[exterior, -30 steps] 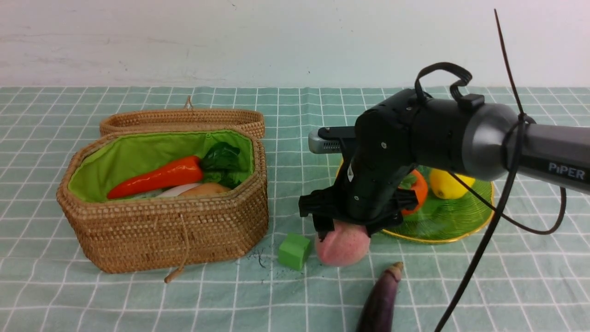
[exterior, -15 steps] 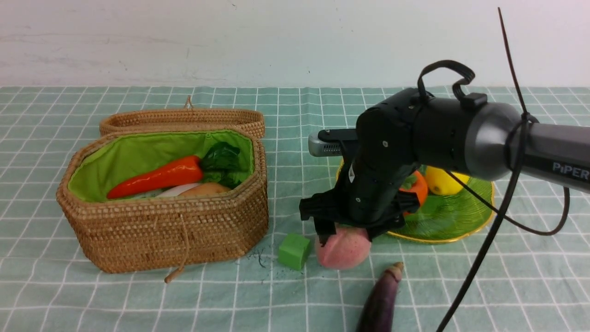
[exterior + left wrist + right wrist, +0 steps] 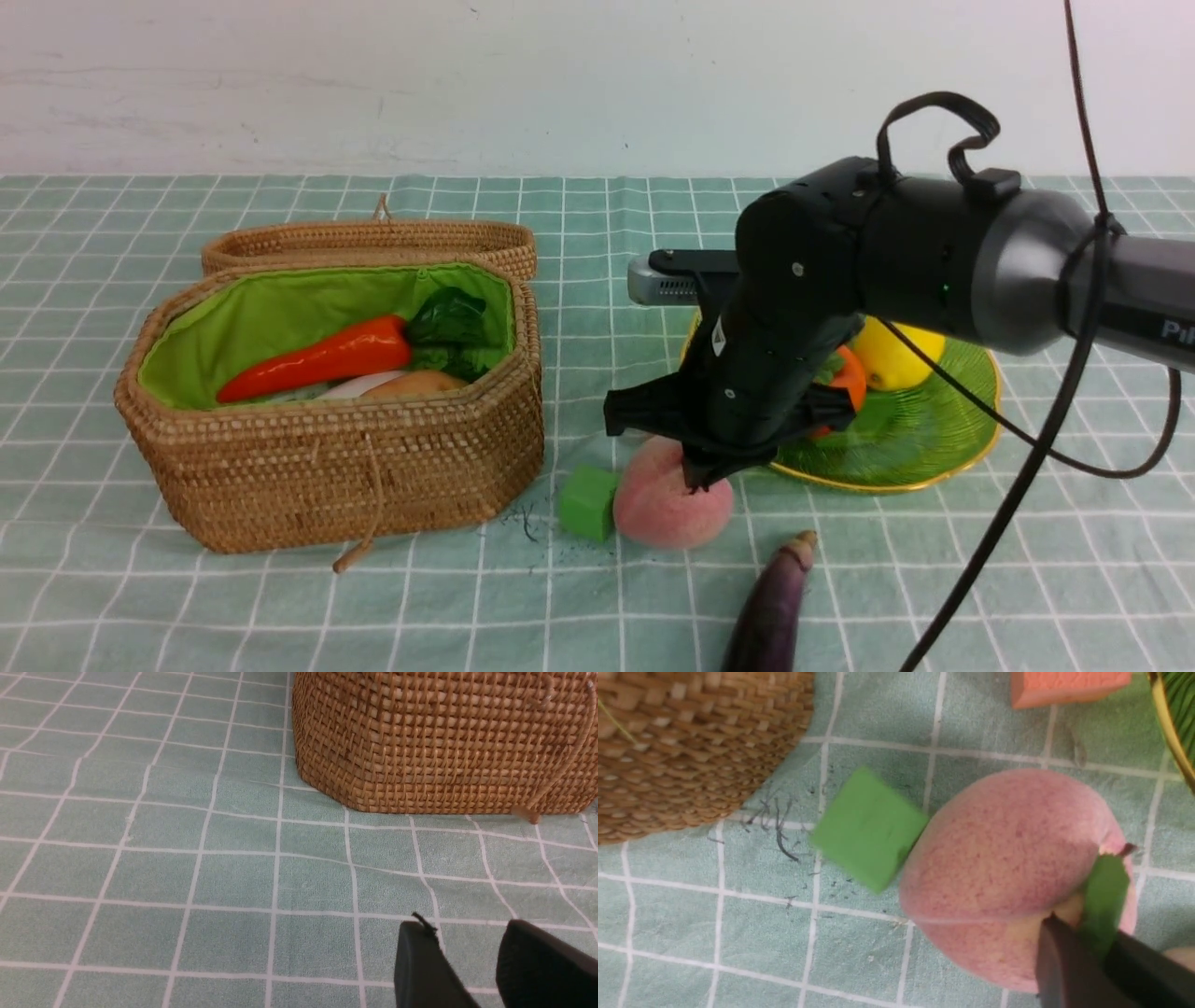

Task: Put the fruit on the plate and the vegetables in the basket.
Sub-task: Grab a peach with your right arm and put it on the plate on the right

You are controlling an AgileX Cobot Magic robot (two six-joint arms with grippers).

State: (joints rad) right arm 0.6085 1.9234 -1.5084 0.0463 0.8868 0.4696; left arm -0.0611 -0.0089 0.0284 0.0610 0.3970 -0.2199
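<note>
- Right hand (image 3: 698, 478): black, two-fingered, pointing down. Its fingers are closed on the small green leaf (image 3: 1104, 896) at the stem end of the fuzzy pink toy peach (image 3: 665, 509). The fruit's round body lies outside the pinch.
- Peach: appears to rest on the green checked tabletop (image 3: 280, 607) and touches the small green foam cube (image 3: 588, 504) at its 9 o'clock.
- Translucent green ribbed glass plate with gold rim (image 3: 934, 471): near, at about 2 o'clock from the peach. It carries the glossy orange persimmon (image 3: 848, 381) and the smooth yellow lemon (image 3: 896, 359). The carry would run that way. A hold by the leaf alone looks thin and may slip.
- Dark purple toy eggplant (image 3: 770, 607): on the tabletop at 5 o'clock from the peach, with its long axis running roughly 1 to 7 and its stem end nearer the peach. It is not yet in the basket.
- Octagonal woven wicker basket with green lining (image 3: 355, 476): at 9 o'clock, lid back.
- Left hand (image 3: 467, 933): fingers apart with nothing between them, low beside the basket wall. The right arm is the nearer to both peach and plate.
</note>
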